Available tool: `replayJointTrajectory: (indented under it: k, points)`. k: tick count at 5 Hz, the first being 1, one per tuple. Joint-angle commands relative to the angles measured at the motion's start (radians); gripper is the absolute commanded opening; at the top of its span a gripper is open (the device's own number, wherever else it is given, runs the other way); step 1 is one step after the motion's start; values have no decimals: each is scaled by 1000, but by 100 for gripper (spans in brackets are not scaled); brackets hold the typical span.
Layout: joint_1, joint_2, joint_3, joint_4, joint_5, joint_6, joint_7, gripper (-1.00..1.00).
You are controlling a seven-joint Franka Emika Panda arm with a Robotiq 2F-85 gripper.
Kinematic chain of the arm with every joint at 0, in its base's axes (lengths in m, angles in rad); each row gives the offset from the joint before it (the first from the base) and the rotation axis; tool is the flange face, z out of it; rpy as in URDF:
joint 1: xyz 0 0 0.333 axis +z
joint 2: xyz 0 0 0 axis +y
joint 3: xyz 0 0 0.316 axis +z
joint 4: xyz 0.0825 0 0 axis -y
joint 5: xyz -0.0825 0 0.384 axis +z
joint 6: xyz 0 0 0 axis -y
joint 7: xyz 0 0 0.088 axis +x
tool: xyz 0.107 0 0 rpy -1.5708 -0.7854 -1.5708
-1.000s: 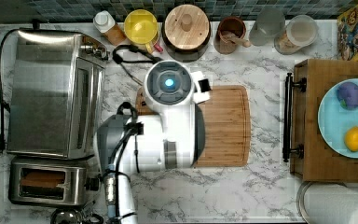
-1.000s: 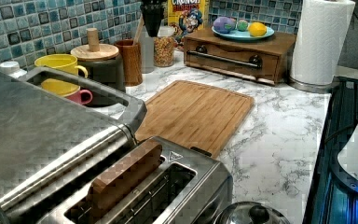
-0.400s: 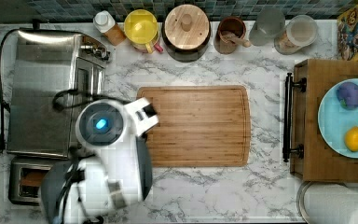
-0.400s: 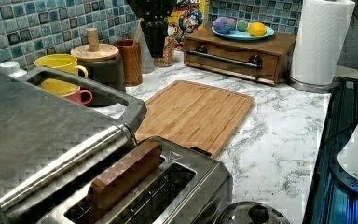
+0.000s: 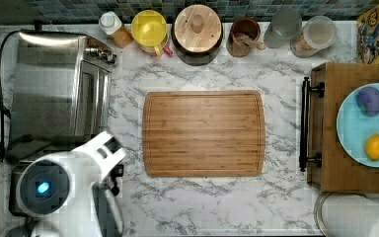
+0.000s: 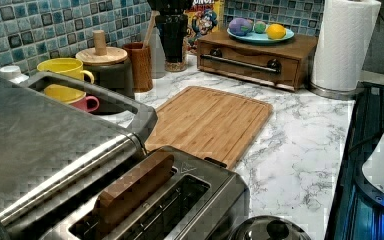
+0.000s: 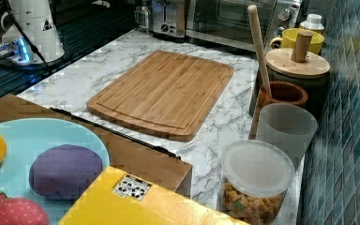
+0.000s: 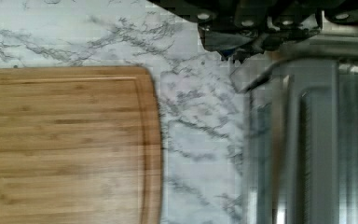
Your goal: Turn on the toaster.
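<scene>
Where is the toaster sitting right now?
The toaster sits at the left view's bottom, beside the toaster oven, near the cutting board.

One toaster (image 6: 180, 200), one cutting board (image 5: 203, 133), two mugs (image 6: 67, 67).

Readable text is scarce. Cereal box (image 6: 206, 22) by the backsplash in the left view: letters "CRUN" along its top edge, cartoon captain figure below. Toaster (image 6: 180, 200) top plate carries a small triangle warning sign beside the slot. My base (image 7: 37, 28) in the right view has a black triangle sticker. The yellow box (image 7: 136, 201) has a white label, print unreadable.
</scene>
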Motion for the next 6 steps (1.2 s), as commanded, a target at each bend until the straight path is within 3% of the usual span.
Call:
replayJointTrajectory:
  k: [1,3,4,5,6]
  points:
    - [19,35,111,-122,24,-24,-64,-100]
    - [60,35,81,-176,45,12,-128,-100]
    - [22,13,134,-219,87,63,-190,-100]
    - [65,4,105,-261,134,127,-245,-100]
    - [68,11,95,-270,151,183,-244,-100]
